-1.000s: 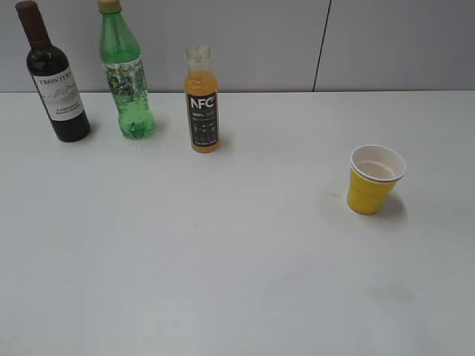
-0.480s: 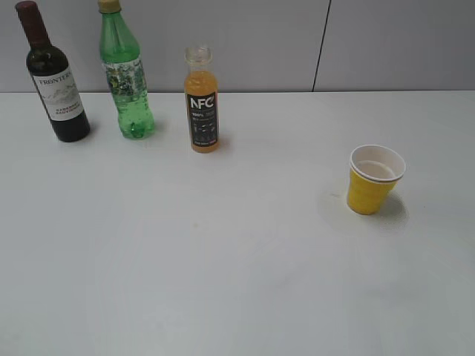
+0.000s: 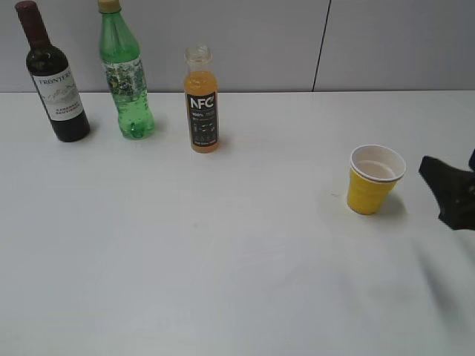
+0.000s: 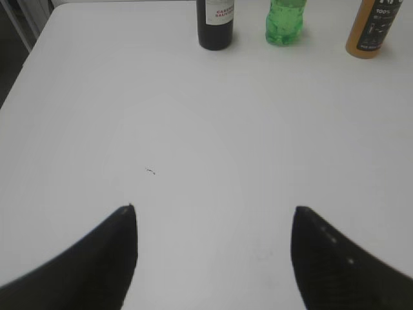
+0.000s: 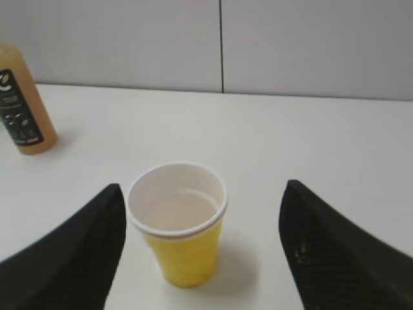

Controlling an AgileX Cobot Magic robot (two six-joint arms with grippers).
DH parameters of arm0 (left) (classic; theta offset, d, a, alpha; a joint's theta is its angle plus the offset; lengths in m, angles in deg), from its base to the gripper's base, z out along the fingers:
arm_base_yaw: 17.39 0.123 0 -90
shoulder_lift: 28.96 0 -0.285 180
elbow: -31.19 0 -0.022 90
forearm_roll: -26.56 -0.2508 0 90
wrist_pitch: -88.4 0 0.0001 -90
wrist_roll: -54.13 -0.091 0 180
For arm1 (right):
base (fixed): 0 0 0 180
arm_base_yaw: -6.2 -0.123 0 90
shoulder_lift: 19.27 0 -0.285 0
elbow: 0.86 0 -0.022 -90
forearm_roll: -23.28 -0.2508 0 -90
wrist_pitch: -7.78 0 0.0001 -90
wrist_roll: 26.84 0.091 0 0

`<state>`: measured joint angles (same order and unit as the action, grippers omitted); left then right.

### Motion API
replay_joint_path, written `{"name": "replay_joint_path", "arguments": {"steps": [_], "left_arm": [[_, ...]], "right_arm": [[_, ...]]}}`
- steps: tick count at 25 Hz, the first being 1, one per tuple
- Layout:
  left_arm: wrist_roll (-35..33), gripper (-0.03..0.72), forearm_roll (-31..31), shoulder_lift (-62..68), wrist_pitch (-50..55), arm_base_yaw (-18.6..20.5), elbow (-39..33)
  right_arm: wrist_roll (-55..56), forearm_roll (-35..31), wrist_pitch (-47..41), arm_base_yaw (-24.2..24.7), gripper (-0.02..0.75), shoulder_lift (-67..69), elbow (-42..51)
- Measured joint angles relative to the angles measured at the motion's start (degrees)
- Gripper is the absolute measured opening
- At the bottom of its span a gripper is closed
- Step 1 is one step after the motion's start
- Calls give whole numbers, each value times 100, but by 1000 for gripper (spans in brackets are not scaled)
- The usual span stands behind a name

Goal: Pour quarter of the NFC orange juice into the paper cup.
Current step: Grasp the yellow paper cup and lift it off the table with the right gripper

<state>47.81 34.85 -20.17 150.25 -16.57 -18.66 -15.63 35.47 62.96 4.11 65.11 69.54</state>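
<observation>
The NFC orange juice bottle [image 3: 202,100] stands uncapped at the back of the white table; it also shows in the left wrist view [image 4: 375,29] and the right wrist view [image 5: 22,103]. The yellow paper cup [image 3: 373,179] stands upright at the right, white inside showing. My right gripper [image 3: 449,191] is open at the right edge, just right of the cup. In the right wrist view the cup [image 5: 181,223] stands between and ahead of the open fingers [image 5: 201,197]. My left gripper [image 4: 213,208] is open and empty over bare table, far short of the bottles.
A dark wine bottle [image 3: 53,78] and a green plastic bottle [image 3: 126,74] stand left of the juice at the back; both show in the left wrist view, wine [image 4: 215,22] and green [image 4: 284,22]. A grey wall runs behind the table.
My right gripper has come into the exterior view from the right edge, near the cup. Bottles and cup have not moved.
</observation>
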Motion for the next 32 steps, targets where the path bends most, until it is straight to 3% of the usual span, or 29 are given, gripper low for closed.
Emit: {"name": "replay_joint_path", "arguments": {"steps": [7,15,32], "left_arm": [[0,547,0,0,0,0,0],[0,547,0,0,0,0,0],[0,547,0,0,0,0,0]], "right_arm": [[-287,492,1303,0,636,1861,96],[-808,530,1356,0,645,2830,-93],[-589,659,1385,0,646,4243,-1071]]}}
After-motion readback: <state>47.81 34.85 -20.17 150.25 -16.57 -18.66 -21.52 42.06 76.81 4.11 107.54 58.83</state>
